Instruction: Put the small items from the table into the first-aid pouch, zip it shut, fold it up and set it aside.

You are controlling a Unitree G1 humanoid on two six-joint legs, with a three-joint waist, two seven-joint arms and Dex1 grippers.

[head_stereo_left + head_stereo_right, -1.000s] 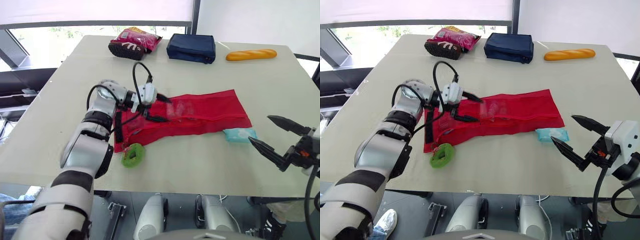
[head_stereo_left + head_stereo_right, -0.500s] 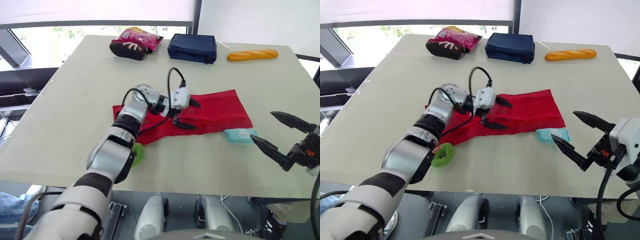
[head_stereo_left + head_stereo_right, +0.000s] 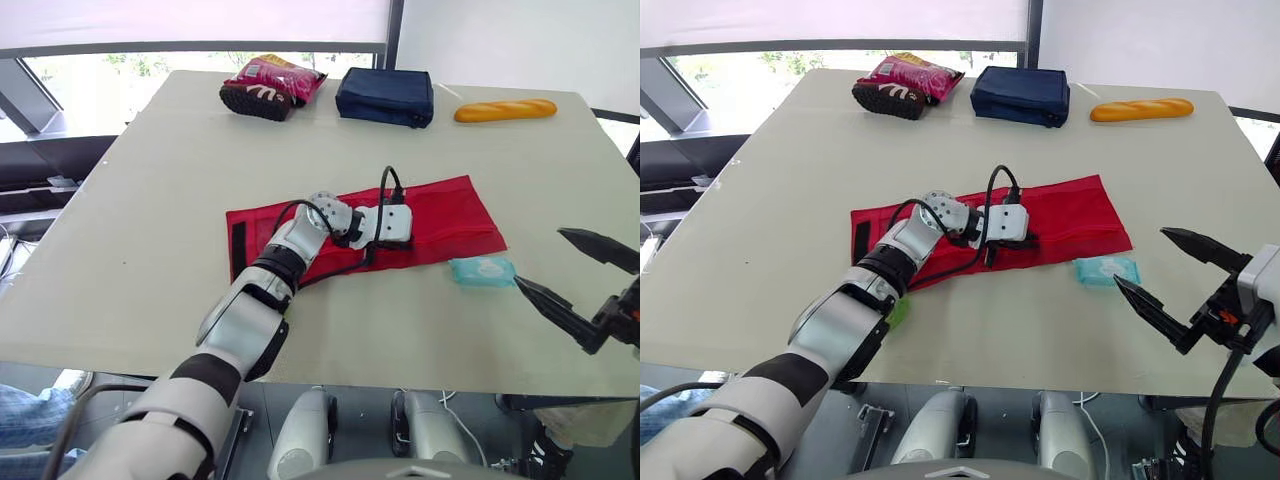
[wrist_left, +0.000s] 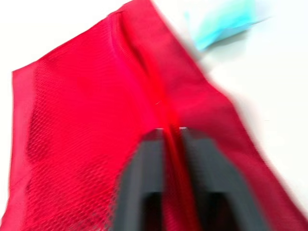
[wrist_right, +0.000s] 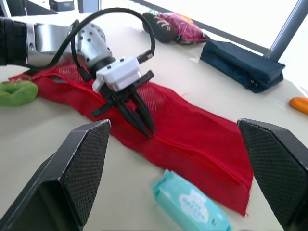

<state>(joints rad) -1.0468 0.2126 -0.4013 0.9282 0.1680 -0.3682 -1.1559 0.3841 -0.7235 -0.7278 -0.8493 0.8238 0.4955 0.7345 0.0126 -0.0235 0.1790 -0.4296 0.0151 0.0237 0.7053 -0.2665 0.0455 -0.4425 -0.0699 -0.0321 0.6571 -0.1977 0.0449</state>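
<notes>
While right gripper (image 3: pixel 1140 256) is hovering off the near-right corner of the red mesh pouch (image 3: pixel 1070 210), its fingers are spreading wide and gripping nothing; it is hanging above the table top to the right of the pouch; wipes pack (image 3: pixel 1107 270) is lying flat just beside the pouch's near-right corner, apart from that gripper; green ring (image 5: pixel 17 92) is sitting by the pouch's near-left corner, mostly hidden under the left forearm in the eye views, touching or nearly touching the fabric, can't tell which; pouch itself is lying flat and unfolded across mid-table, long axis running left to right, black strip showing at its left end; left gripper (image 4: pixel 169 131) is pressing down on the pouch around its middle, fingers (image 4: pixel 149 159) closing to a narrow gap and pinching the raised zip ridge between them; can't make out a zip pull; beyond the pouch's far side, well apart from it, a pink snack bag (image 3: pixel 912 72) is lying to the far left, a navy case (image 3: pixel 1020 95) is sitting straight behind, and a bread loaf (image 3: pixel 1140 109) is lying to the far right.
</notes>
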